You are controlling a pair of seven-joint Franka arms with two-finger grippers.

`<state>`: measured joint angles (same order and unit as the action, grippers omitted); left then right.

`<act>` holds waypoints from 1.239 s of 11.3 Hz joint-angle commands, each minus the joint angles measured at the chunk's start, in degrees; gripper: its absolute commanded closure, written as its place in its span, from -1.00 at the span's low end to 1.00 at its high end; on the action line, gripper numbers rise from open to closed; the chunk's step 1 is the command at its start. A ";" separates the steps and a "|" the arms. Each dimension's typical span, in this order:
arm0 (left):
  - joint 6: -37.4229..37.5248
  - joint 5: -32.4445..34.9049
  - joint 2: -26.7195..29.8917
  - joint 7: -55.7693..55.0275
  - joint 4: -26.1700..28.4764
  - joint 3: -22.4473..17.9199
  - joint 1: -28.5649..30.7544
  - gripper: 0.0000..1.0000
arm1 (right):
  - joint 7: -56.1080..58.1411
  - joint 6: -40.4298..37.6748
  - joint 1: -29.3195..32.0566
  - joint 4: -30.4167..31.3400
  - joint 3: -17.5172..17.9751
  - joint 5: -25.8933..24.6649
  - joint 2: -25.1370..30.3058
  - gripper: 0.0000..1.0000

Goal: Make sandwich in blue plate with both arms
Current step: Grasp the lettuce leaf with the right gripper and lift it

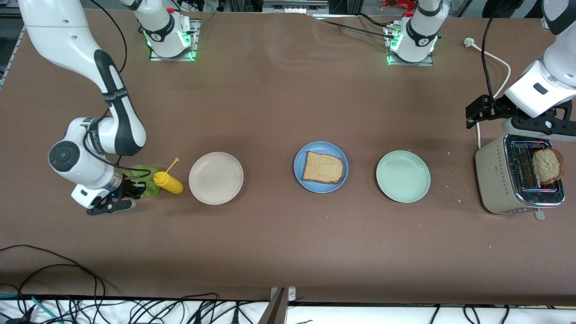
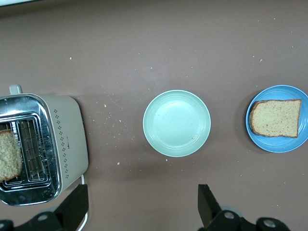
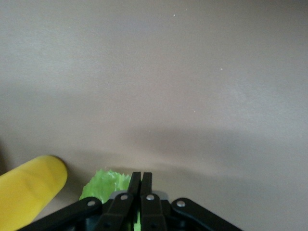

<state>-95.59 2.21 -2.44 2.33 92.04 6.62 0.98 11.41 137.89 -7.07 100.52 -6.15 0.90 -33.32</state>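
Right gripper (image 3: 140, 179) pinched on lettuce leaf (image 3: 103, 185) (mustard bottle (image 3: 29, 190) beside fingers). Left gripper (image 2: 142, 204) spread wide above table, toaster (image 2: 45, 147) beside one finger, holding nothing.

High front camera (image 1: 288, 162) — 2 wrist views

No legible text or labels.

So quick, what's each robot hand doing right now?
Left end effector: open, holding nothing, over the toaster.
Right end effector: shut on the lettuce leaf, down by the yellow bottle.
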 commanded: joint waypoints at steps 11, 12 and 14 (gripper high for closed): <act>0.58 0.96 0.07 -0.75 -0.11 -0.20 -0.27 -1.00 | 0.72 -28.53 -0.48 -6.81 1.31 -0.55 14.94 1.00; 0.58 0.87 0.07 -0.75 -0.11 -0.20 -0.27 -1.00 | 0.72 -30.82 -1.44 -8.65 1.23 -0.46 14.95 1.00; 0.58 0.87 -0.19 -0.66 -0.20 -0.20 -0.27 -1.00 | -1.37 -35.49 -5.30 -13.66 0.88 -0.20 14.43 1.00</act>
<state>-95.59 2.21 -2.61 2.33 92.05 6.61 0.97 11.76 107.59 -8.61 92.29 -4.99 0.91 -18.26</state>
